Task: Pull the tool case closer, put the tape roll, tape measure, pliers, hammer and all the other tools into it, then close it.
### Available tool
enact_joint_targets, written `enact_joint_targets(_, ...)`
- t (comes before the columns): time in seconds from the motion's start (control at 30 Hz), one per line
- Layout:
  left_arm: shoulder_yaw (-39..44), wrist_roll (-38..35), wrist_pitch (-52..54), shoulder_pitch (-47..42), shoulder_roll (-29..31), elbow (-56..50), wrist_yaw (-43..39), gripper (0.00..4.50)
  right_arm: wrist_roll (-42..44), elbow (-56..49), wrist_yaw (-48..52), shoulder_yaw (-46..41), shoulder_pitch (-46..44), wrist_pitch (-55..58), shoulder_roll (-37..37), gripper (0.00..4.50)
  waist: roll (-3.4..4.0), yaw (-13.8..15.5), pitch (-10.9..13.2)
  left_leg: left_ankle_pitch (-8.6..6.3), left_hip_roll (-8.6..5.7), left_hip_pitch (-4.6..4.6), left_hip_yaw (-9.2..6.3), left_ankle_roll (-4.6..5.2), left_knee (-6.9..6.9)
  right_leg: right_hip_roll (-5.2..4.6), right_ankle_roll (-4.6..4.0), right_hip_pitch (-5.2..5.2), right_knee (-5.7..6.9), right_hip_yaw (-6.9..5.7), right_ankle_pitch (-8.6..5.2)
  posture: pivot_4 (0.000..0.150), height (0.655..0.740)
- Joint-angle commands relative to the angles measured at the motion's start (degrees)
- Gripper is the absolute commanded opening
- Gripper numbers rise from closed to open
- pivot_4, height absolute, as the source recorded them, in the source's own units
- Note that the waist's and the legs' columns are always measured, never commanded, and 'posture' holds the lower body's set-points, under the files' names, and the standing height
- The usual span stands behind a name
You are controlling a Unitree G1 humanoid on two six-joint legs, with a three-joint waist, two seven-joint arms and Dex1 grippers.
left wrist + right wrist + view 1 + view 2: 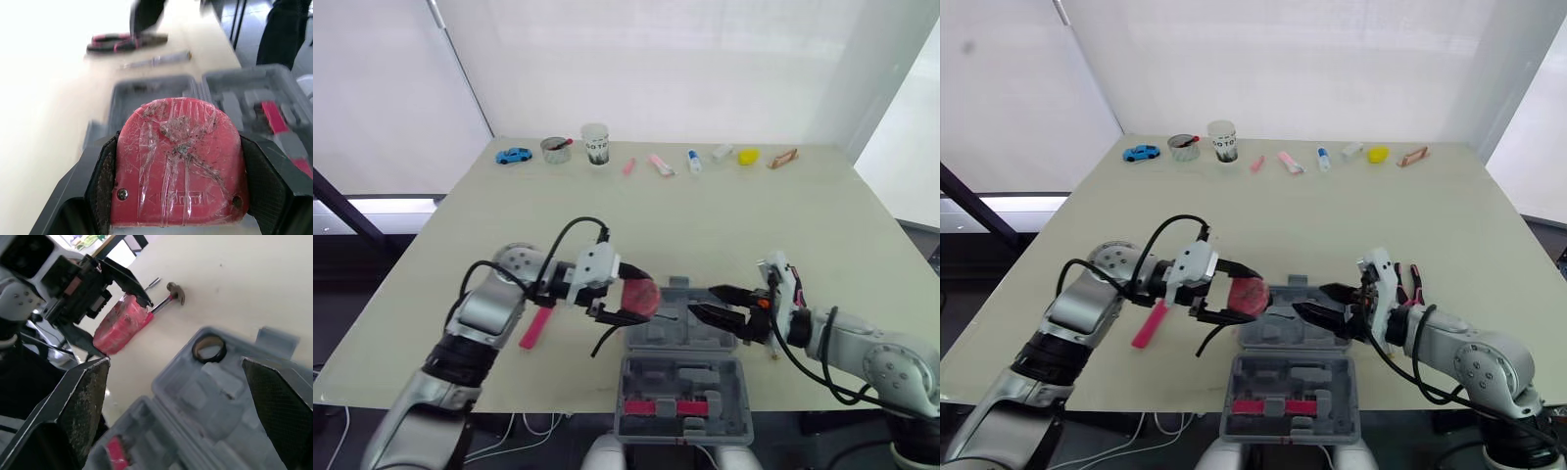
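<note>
One grey plastic tool case lies open at the table's near edge, both halves flat. The left gripper has its two black fingers clamped on one red tape measure, held just above the case's far-left corner. The right gripper has its fingers spread wide and holds nothing, over the case's far-right part. Inside the case are one brown tape roll in the far half and one red-handled tool in the near half. Outside it, on the table, are one pink-handled hammer left of the case and one pair of black-and-pink pliers right of it.
</note>
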Motion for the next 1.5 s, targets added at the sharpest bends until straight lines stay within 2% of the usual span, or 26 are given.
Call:
enact_joint_targets(0.03,-1.50,0.95,-2.17,-2.86,-2.42,1.65,-0.72,2.99,11.50,0.72,-10.73,-2.01,-1.57,3.43,4.75,4.50,0.00,-0.25,0.00,0.00,0.00,-0.05,-0.02,0.00,-0.01,0.00,0.00,-0.07,0.00,0.03,0.00,0.150,0.7400)
enact_joint_targets(0.17,-2.74,2.31,-4.01,-4.97,-5.82,3.71,0.21,2.99,21.84,2.72,-23.33,-1.41,-1.65,2.74,9.12,4.50,0.00,-0.15,0.00,0.01,-0.01,-0.37,-0.08,0.01,0.06,0.01,0.01,-0.29,0.04,-0.15,0.01,0.150,0.7400)
enact_joint_targets(0.37,-3.36,3.34,-5.34,-5.46,-7.94,4.95,0.51,2.99,31.33,3.64,-33.90,0.76,-2.13,0.20,8.60,4.50,0.00,-0.30,0.00,0.01,-0.03,-0.37,-0.10,0.02,0.07,-0.01,0.08,-0.31,0.00,-0.02,0.05,0.150,0.7400)
enact_joint_targets(0.47,-3.51,3.65,-5.41,-5.99,-8.88,5.25,0.86,2.99,34.82,3.75,-37.15,1.95,-1.90,-1.29,7.47,3.62,0.00,-0.31,0.00,0.01,-0.02,-0.37,-0.11,0.02,0.07,0.00,0.07,-0.31,0.02,-0.06,0.05,0.150,0.7400)
enact_joint_targets(0.5,-3.53,3.77,-5.42,-6.26,-9.23,5.39,0.94,2.99,35.71,3.75,-37.96,2.39,-1.85,-1.72,7.03,2.97,0.00,-0.31,0.00,0.01,-0.02,-0.37,-0.11,0.02,0.07,0.00,0.07,-0.31,0.03,-0.06,0.05,0.150,0.7400)
enact_joint_targets(0.57,-3.54,3.88,-5.49,-6.54,-9.60,5.59,1.03,2.99,37.14,3.77,-39.03,3.08,-1.82,-2.69,6.37,2.66,0.00,-0.31,0.00,0.01,-0.02,-0.37,-0.12,0.02,0.07,0.00,0.08,-0.31,0.03,-0.04,0.05,0.150,0.7400)
enact_joint_targets(0.6,-3.53,3.79,-5.43,-6.58,-9.66,5.63,0.96,2.99,37.58,3.73,-39.36,3.46,-1.82,-3.08,5.95,2.08,0.00,-0.31,0.00,0.01,-0.02,-0.37,-0.13,0.02,0.08,0.00,0.08,-0.31,0.03,-0.02,0.05,0.150,0.7400)
enact_joint_targets(0.7,-3.33,3.35,-5.05,-6.50,-9.84,5.77,1.15,2.99,38.90,3.63,-40.29,4.46,-1.70,-4.34,4.95,0.76,0.00,-0.32,0.00,0.01,-0.03,-0.37,-0.14,0.02,0.08,0.00,0.08,-0.31,0.02,0.00,0.05,0.150,0.7400)
enact_joint_targets(0.73,-3.22,3.31,-5.03,-6.45,-9.91,5.82,1.43,2.99,39.39,3.61,-40.55,4.77,-1.68,-4.84,4.65,0.58,0.00,-0.36,0.00,0.01,-0.02,-0.37,-0.16,0.02,0.08,0.01,0.08,-0.32,0.02,0.00,0.05,0.150,0.7400)
enact_joint_targets(0.83,-3.01,2.56,-3.01,-6.01,-9.54,5.06,1.44,2.99,40.01,3.47,-40.96,5.51,-1.63,-6.19,3.69,0.58,0.00,-0.35,0.00,0.01,-0.02,-0.39,-0.16,0.03,0.08,0.01,0.08,-0.35,0.02,0.02,0.05,0.150,0.7400)
enact_joint_targets(0.9,-2.88,2.22,-3.30,-5.40,-8.95,3.93,0.82,4.02,40.35,3.65,-41.15,5.29,-1.39,-7.28,3.05,0.58,0.00,-0.35,0.00,0.01,-0.02,-0.39,-0.16,0.03,0.08,0.01,0.08,-0.35,0.02,0.03,0.05,0.150,0.7400)
enact_joint_targets(0.97,-2.00,1.46,-2.77,-4.87,-8.66,2.71,1.08,4.50,41.28,4.00,-40.85,4.44,-0.93,-8.08,1.81,0.52,0.00,-0.37,0.00,0.01,-0.02,-0.38,-0.16,0.03,0.08,0.01,0.08,-0.35,0.02,0.05,0.05,0.150,0.7400)
enact_joint_targets(1.33,4.18,-9.18,0.41,1.76,-2.64,-5.70,-4.07,4.50,45.82,7.17,-28.59,-5.89,7.37,-4.56,-17.20,0.52,0.00,-0.22,0.00,0.01,0.00,-0.39,-0.17,0.03,0.07,0.00,0.08,-0.35,-0.03,0.06,0.05,0.150,0.7400)
enact_joint_targets(1.5,6.95,-14.05,4.27,7.21,0.91,-11.47,-4.71,4.50,42.97,12.85,-20.41,-10.52,14.55,-0.88,-24.16,0.52,0.00,-0.20,0.00,0.01,0.00,-0.33,-0.14,0.03,0.08,0.01,0.08,-0.34,0.02,0.11,0.05,0.150,0.7400)
